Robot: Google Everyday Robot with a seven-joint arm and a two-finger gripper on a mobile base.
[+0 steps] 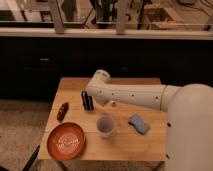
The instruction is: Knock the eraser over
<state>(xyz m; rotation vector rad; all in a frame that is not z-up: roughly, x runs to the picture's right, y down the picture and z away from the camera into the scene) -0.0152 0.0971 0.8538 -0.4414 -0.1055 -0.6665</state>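
The eraser (87, 100) is a small black block with a pale stripe. It stands upright on the left part of the wooden table (120, 145). My white arm reaches in from the right and bends down at its rounded end (100, 80). My gripper (93, 98) is at the arm's lower end, right beside the eraser on its right side, and is mostly hidden by the arm. I cannot tell whether it touches the eraser.
A pale cup (105, 125) stands in front of the eraser. A blue-grey pad (139, 124) lies to its right. A red plate (66, 141) is at the front left, with a small red-brown object (62, 111) behind it. A small white thing (113, 104) peeks from under the arm.
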